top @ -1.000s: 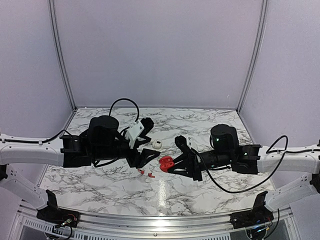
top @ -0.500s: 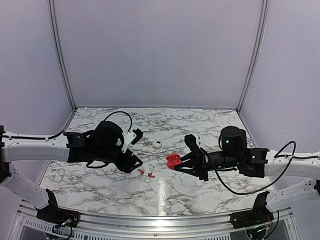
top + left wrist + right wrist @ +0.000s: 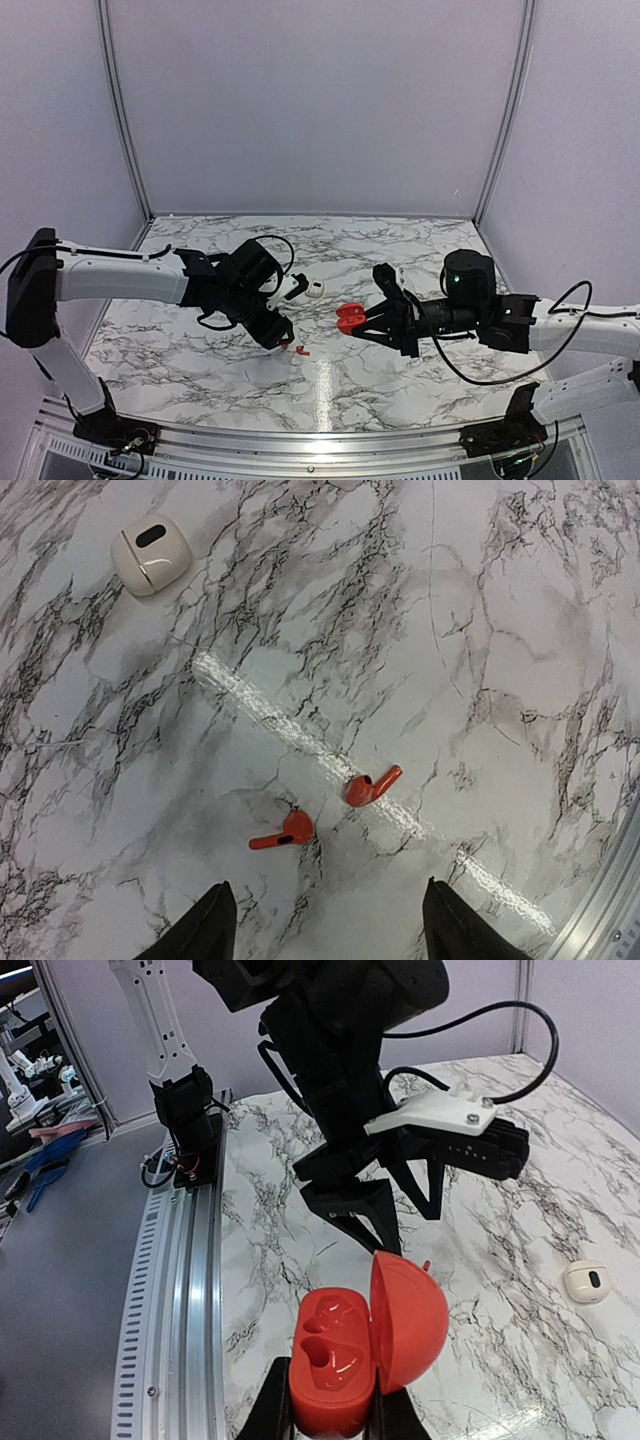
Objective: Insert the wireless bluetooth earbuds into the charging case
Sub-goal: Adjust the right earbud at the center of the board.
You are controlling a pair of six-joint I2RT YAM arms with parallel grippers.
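- Above the two red buds (image 3: pixel 372 785): my left pincer (image 3: pixel 327 910), spread, empty.
- My right pincer (image 3: pixel 330 1415): pinching the open red case (image 3: pixel 365 1345).
- White case (image 3: pixel 150 555): closed, well apart from the buds.

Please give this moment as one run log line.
left fingers open over two red earbuds | right fingers shut on open red case | white object lying apart

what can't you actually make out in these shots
Top view: the two tiny red plastic earbuds are too small to show which way they lie.
Left wrist view: the left gripper has its black fingers cut off by the bottom edge.
Right wrist view: the right gripper is mostly hidden behind the open red hinged plastic case it grips.
Left wrist view: the small white pebble-shaped plastic case has a dark oval, hole or mark unclear.
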